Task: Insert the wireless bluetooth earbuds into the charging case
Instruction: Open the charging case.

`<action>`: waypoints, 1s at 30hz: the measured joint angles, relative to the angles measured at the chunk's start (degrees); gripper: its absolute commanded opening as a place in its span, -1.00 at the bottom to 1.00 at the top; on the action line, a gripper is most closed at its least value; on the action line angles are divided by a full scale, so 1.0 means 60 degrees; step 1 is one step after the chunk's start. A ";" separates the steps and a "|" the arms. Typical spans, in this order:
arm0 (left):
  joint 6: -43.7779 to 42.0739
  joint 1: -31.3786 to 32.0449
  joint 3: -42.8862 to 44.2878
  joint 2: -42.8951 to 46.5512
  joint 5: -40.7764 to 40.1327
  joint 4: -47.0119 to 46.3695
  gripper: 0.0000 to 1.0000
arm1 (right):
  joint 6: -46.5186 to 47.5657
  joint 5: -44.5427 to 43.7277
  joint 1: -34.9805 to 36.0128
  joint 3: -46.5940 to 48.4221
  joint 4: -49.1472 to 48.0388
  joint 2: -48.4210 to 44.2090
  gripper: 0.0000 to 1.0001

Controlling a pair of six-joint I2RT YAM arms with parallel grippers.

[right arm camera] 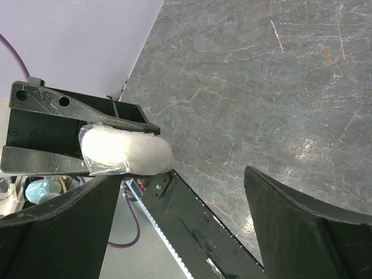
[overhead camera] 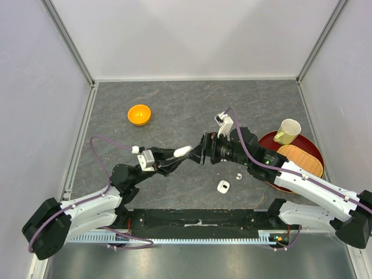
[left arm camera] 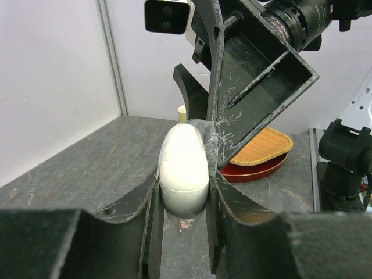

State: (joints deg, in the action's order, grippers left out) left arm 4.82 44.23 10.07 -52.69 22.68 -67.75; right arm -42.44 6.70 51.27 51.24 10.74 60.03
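Observation:
My left gripper [overhead camera: 176, 156] is shut on a white, egg-shaped charging case [overhead camera: 182, 151], closed and wrapped in clear film, held above the table. In the left wrist view the case [left arm camera: 184, 168] stands between my fingers [left arm camera: 136, 203]. My right gripper [overhead camera: 200, 152] is open, right at the case's tip, with one finger [left arm camera: 216, 110] beside the case. In the right wrist view the case [right arm camera: 125, 151] sits at the left, by my left finger [right arm camera: 64, 232]. One tiny white earbud [overhead camera: 238, 175] lies on the table next to a small white case [overhead camera: 223, 186]. Another earbud is partly in view below my right gripper.
An orange bowl [overhead camera: 139, 114] stands at the back left. A red tray [overhead camera: 268, 141] at the right holds a cream mug [overhead camera: 288, 131] and a woven mat [overhead camera: 302, 160]. White walls close in the table on three sides.

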 measured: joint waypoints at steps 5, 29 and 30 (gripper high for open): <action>-0.0102 -0.0004 0.0069 0.0153 0.0018 0.0291 -0.95 | -0.0164 -0.0018 0.0004 -0.0040 -0.0058 -0.0036 0.87; -0.0251 0.0109 0.0135 0.0127 -0.0266 0.0688 -0.95 | -0.0586 -0.0455 -0.0073 -0.0171 -0.0882 -0.0229 0.89; -0.0251 0.0109 0.0135 0.0102 -0.0368 0.0688 -0.95 | -0.0554 -0.0470 -0.0084 -0.0171 -0.0933 -0.0306 0.89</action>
State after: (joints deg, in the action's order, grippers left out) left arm 3.31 44.88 10.87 -52.07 20.47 -63.61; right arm -45.76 3.88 50.76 50.22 5.15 58.19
